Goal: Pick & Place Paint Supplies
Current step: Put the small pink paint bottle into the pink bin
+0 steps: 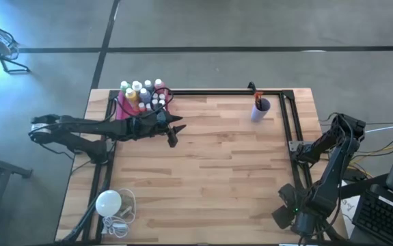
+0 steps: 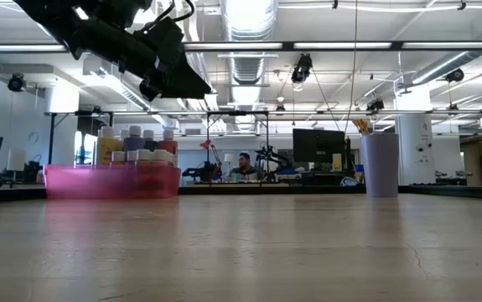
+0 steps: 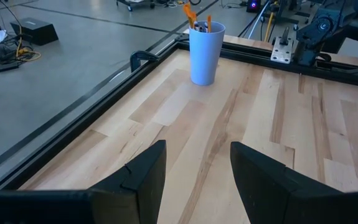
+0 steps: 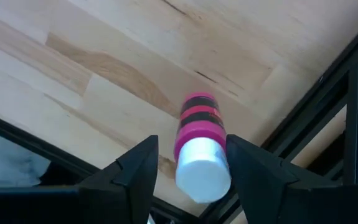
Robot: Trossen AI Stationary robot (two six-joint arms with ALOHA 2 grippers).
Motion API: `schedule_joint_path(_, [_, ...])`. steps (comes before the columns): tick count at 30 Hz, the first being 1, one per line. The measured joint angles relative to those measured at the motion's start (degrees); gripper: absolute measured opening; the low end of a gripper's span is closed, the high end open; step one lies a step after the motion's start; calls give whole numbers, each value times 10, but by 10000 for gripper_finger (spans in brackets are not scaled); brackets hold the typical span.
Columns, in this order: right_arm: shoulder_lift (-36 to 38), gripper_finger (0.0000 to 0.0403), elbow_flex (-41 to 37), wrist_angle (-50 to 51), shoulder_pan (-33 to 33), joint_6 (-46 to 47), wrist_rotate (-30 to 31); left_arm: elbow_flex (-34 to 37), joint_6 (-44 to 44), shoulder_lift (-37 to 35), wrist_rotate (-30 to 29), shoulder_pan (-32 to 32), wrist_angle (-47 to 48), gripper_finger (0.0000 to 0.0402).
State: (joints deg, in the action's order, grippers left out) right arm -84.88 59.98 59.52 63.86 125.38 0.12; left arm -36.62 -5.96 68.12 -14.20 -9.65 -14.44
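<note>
Left tool [image 1: 173, 131] open and empty above the surface [image 1: 210, 171] near the pink tray [image 1: 123, 108] of bottles, right tool [image 4: 188, 171] at the right edge, fingers astride a pink bottle [image 4: 198, 146], grip unclear

Bottles [image 1: 143, 94] in tray [image 1: 123, 109] far left; cup [image 1: 260, 109] far right; bulb [image 1: 109, 202] near left

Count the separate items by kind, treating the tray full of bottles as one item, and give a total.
Pink tray packed with white-capped bottles: 1
Cup holding brushes: 1
White bulb with cord: 1
Pink bottle apart from the tray, seen in the right wrist view: 1
Total: 4
</note>
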Motion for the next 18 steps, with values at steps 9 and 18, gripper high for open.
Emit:
schedule_joint_path(9, [-2, 182, 7, 1, 0, 2, -3, 0, 1, 0, 0, 0, 0, 184])
schedule_joint_path(18, [-2, 158, 3, 2, 1, 9, -36, 0, 2, 0, 0, 0, 0, 184])
